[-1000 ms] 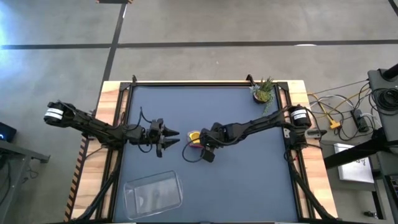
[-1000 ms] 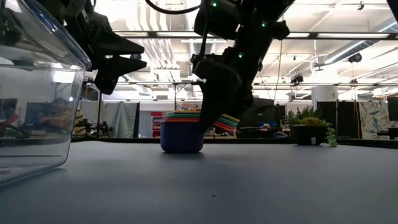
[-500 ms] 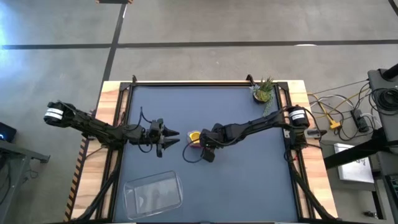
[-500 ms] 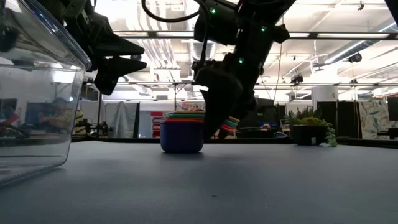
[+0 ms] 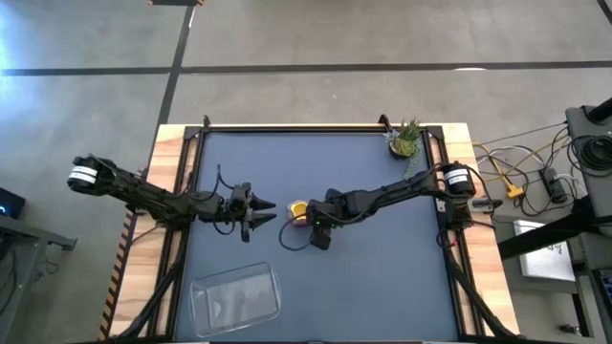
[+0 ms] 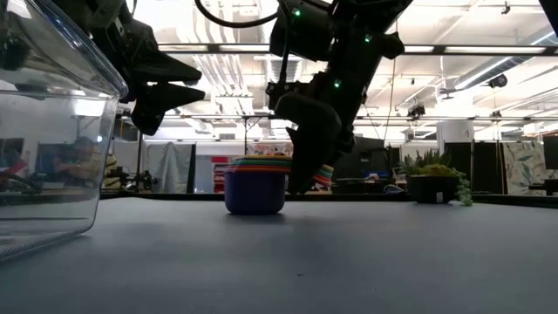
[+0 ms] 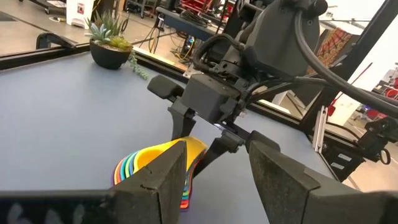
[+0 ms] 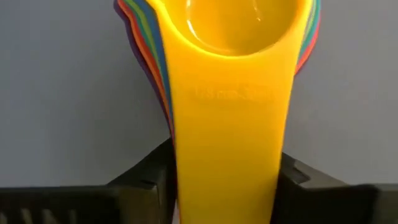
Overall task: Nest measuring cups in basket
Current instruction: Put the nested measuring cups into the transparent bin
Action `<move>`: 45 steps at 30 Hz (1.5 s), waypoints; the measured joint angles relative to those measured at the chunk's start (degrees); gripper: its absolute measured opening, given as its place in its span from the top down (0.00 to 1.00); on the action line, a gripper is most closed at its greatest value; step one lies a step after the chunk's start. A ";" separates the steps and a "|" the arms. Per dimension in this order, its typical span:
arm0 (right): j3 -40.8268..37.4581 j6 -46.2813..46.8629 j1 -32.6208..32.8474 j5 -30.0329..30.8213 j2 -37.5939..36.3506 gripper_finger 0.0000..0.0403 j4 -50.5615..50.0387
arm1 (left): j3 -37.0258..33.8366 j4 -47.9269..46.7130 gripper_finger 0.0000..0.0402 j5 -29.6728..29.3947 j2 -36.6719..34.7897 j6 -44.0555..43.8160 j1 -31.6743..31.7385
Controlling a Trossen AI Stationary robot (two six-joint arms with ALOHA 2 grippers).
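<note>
So you've got a dark blue-grey counter (image 5: 363,277) with a wooden rim, sitting on a grey concrete floor, and in the low view a big workshop with ceiling lights runs off behind it.

Starting at the left: your left arm reaches in from the counter's left edge, and the left tool (image 5: 263,212) hangs above the surface just left of centre, holding nothing. Its two fingers (image 7: 163,180) stand apart with a clear gap, pointing toward the stack. In front of it, near the counter's front edge, the clear basket (image 5: 235,294) sits with nothing in it that I can see. The low view has its transparent wall (image 6: 52,157) filling the left side.

Around the middle you find the measuring cups (image 6: 255,183), all nested into one stack on the counter, well apart from the basket. The blue cup is on the outside at the bottom, the coloured rims are layered above it, and the yellow one (image 8: 233,74) sits on top, its long handle sticking out toward the right arm.

The right tool (image 5: 316,226) comes in from the right side and is down at the stack's handles. In the right wrist view its dark fingers (image 8: 146,174) sit on either side of the yellow handle, right up against it, so it looks clamped on the handles.

Far right at the back, a small potted plant (image 5: 405,139) stands near the counter's rear corner.
</note>
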 joint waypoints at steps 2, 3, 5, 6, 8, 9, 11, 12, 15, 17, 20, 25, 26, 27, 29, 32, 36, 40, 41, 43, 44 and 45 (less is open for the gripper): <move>0.00 -0.31 0.00 0.00 0.00 0.66 0.00 | -0.01 0.02 0.60 0.00 0.00 0.00 0.00; 0.00 -0.69 0.00 -0.02 0.00 0.67 0.00 | -0.01 0.00 0.60 0.00 0.00 0.00 0.00; 0.00 -1.03 0.00 -0.07 -0.01 0.67 -0.02 | -0.01 0.00 0.60 -0.02 -0.17 0.00 0.00; 0.00 -1.29 0.00 -0.07 -0.02 0.67 -0.02 | -0.01 0.00 0.60 -0.01 -0.31 -0.01 0.00; 0.00 -1.54 0.00 -0.05 -0.04 0.67 -0.02 | -0.01 -0.11 0.60 -0.01 -0.70 -0.02 0.00; 0.00 -1.72 0.00 -0.04 -0.05 0.67 -0.04 | -0.01 -0.37 0.60 0.00 -1.01 -0.02 0.00; 0.00 -2.45 0.00 -0.04 -0.07 0.67 -0.02 | -0.01 -0.76 0.60 0.00 -1.82 -0.02 0.00; 0.00 -2.60 0.00 -0.04 -0.07 0.67 -0.04 | -0.01 -1.56 0.60 0.00 -2.45 -0.02 0.00; 0.00 -3.00 0.11 0.00 -0.07 0.67 -0.04 | -0.01 -4.84 0.60 0.95 -4.97 -0.37 0.00; 0.00 -3.35 0.13 0.00 -0.07 0.67 -0.03 | -0.01 -7.78 0.60 1.03 -7.15 -0.76 0.00; 0.00 -3.91 0.13 -0.02 -0.24 0.67 -0.04 | 0.01 -12.25 0.60 1.05 -11.10 -1.11 0.00; 0.00 -4.14 0.13 -0.09 -1.59 0.67 -0.20 | -0.01 -18.90 0.60 1.05 -17.89 -1.57 0.00; -0.02 -4.26 0.21 -0.09 -2.08 0.67 -0.18 | -0.08 -19.48 0.60 1.05 -19.09 -1.56 -0.03; -0.02 -4.40 0.28 -0.03 -2.50 0.67 -0.13 | -0.22 -20.01 0.60 1.05 -20.24 -1.55 -0.09; -0.02 -4.46 0.49 -0.02 -3.48 0.67 -0.04 | -0.55 -20.97 0.60 1.03 -22.38 -1.45 -0.13; 0.00 -4.50 0.80 -0.02 -4.36 0.67 0.06 | -0.72 -21.91 0.60 1.03 -24.38 -1.27 -0.13; -0.02 -5.27 1.38 -0.06 -5.09 0.67 0.35 | -0.89 -22.75 0.60 0.98 -25.11 -1.25 -0.13; -0.02 -5.53 2.09 0.00 -6.02 0.68 0.65 | -0.89 -22.26 0.60 1.01 -25.09 -2.03 -0.33; -0.02 -5.55 2.25 0.00 -6.22 0.68 0.92 | -0.89 -22.20 0.60 1.03 -25.13 -2.49 -0.72; -0.02 -5.76 2.69 -0.02 -6.71 0.68 1.39 | -0.90 -22.03 0.60 1.10 -25.05 -2.81 -1.81; -0.02 -5.85 2.84 -0.02 -6.85 0.68 1.73 | -0.93 -22.00 0.60 1.02 -24.79 -3.29 -2.60; -0.02 -5.90 3.02 -0.02 -7.02 0.68 2.08 | -1.04 -21.90 0.60 0.52 -24.35 -4.29 -3.63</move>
